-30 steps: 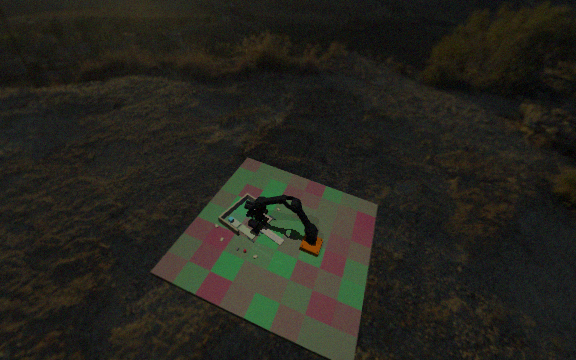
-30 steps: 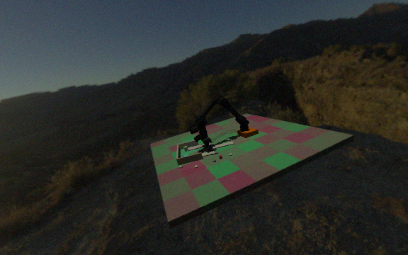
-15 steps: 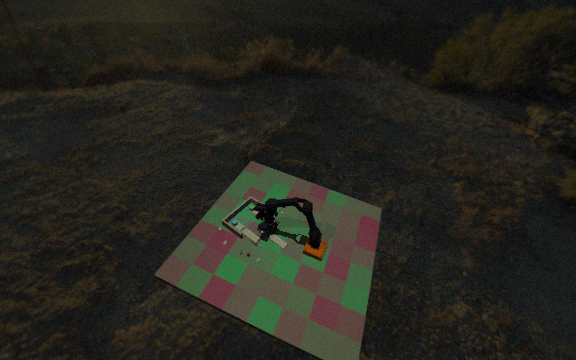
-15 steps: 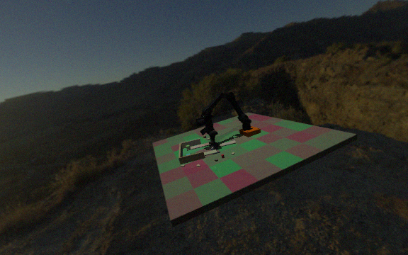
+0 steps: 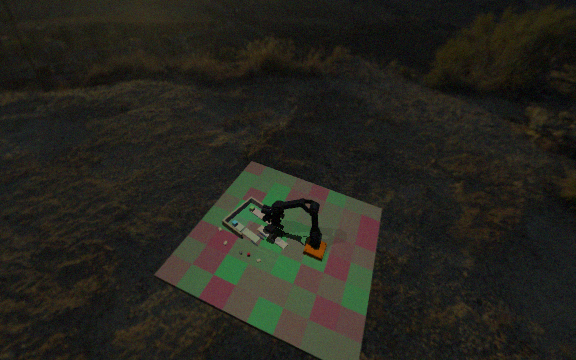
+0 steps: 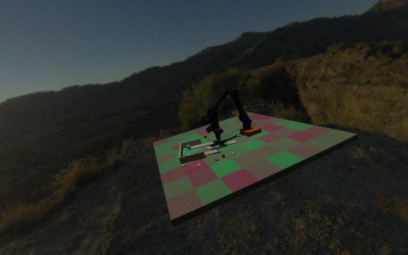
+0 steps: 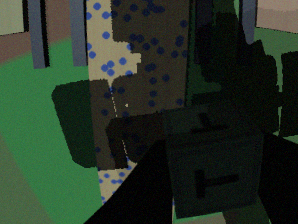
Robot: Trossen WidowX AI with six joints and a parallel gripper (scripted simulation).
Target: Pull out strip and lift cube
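The jaws of the gripper (image 7: 143,139) are around the labelled cube, above the blue-dotted strip (image 7: 143,50), as the wrist view shows. The strip is judged thin, flat, light and fairly stiff, likely slippery on the checkered bench (image 5: 268,315); it is best held at the end and drawn low and straight so the load is not tipped. The labelled cube can be made out in the wrist view; it is dark, marked with a T, and right at the gripper. Other pale strips (image 5: 252,235) lie just beside and should not be dragged. Small loose cubes (image 5: 249,254) sit at 7 o'clock of the gripper. The bench lies on a dim, grassy hillside; lighting is poor.
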